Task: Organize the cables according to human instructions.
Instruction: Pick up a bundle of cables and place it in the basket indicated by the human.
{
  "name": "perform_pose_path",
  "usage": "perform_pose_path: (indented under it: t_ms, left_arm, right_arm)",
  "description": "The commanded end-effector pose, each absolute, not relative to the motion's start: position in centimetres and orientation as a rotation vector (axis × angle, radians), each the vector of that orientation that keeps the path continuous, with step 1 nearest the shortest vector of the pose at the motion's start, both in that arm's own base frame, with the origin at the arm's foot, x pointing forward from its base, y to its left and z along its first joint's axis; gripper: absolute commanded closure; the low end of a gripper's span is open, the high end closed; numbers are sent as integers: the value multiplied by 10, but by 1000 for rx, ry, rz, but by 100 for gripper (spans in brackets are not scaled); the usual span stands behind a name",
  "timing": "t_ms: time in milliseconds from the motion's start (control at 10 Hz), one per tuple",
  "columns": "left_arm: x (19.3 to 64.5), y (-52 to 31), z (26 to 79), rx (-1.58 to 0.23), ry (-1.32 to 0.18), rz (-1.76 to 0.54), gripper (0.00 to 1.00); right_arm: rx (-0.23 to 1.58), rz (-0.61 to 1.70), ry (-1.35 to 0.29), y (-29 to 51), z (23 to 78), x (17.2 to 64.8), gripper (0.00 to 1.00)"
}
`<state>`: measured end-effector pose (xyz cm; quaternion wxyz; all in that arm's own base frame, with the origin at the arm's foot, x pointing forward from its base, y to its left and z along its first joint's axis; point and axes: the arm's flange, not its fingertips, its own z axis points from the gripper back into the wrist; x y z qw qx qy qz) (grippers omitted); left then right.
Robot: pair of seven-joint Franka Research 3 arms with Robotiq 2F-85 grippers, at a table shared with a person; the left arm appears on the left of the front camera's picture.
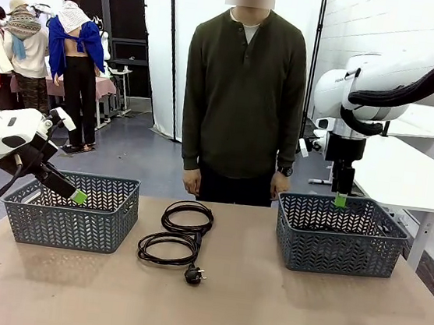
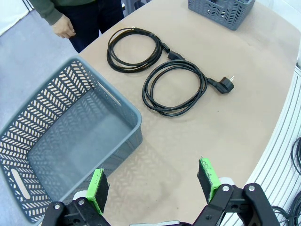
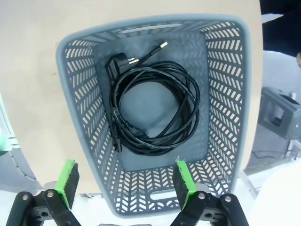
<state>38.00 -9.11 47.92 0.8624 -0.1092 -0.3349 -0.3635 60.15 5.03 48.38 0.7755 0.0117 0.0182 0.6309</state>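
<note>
Two coiled black cables lie on the table's middle: one (image 1: 188, 216) nearer the human (image 1: 244, 95), the other (image 1: 166, 248) nearer me, with a black plug (image 1: 195, 274). The left wrist view shows the two cables (image 2: 136, 49) (image 2: 175, 87) beyond my left gripper (image 2: 153, 183), which is open and holds nothing. It hovers by the left basket's (image 1: 69, 224) near corner (image 2: 134, 125). My right gripper (image 3: 125, 181) stands open above the right basket (image 3: 225, 94), in which a coiled cable (image 3: 155, 110) lies. In the front view it (image 1: 340, 200) hangs over that basket's (image 1: 340, 251) far rim.
The human stands at the far edge between the baskets, arms down, one hand (image 2: 63, 28) near the table edge. Inside, the left basket (image 2: 70, 141) is bare. A white table (image 1: 411, 177) stands behind the right basket. Open tabletop lies in front of the cables.
</note>
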Motion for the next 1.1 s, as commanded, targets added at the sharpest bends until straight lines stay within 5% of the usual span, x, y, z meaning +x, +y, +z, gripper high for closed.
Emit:
perform_pose_path:
  t_ms: [0,1000]
  left_arm:
    - [381,-90,478,-243,-700,-747,0]
    - [381,-90,478,-243,-700,-747,0]
  right_arm:
    - [50,1381,23,49,485,601,0]
    - [25,1366,39,50,484,601,0]
